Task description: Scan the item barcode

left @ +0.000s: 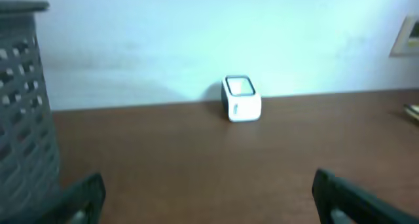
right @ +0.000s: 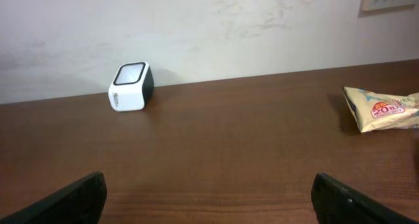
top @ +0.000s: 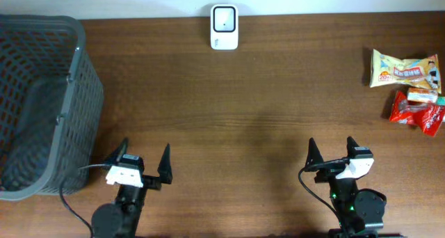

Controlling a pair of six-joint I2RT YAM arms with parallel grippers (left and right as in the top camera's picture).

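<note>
A white barcode scanner (top: 224,26) stands at the table's far edge, middle; it also shows as the scanner (left: 241,98) and the scanner (right: 130,86) in the wrist views. Two snack packets lie at the far right: a yellow packet (top: 405,69), seen too as the yellow packet (right: 382,109), and a red packet (top: 416,110). My left gripper (top: 144,161) sits open near the front edge, left of centre, with nothing between its fingers (left: 83,196). My right gripper (top: 332,152) is open and empty at the front right, far from the packets.
A dark grey mesh basket (top: 69,102) fills the left side of the table, close to my left gripper; its wall (left: 23,112) shows in the left wrist view. A white wall lies behind the table.
</note>
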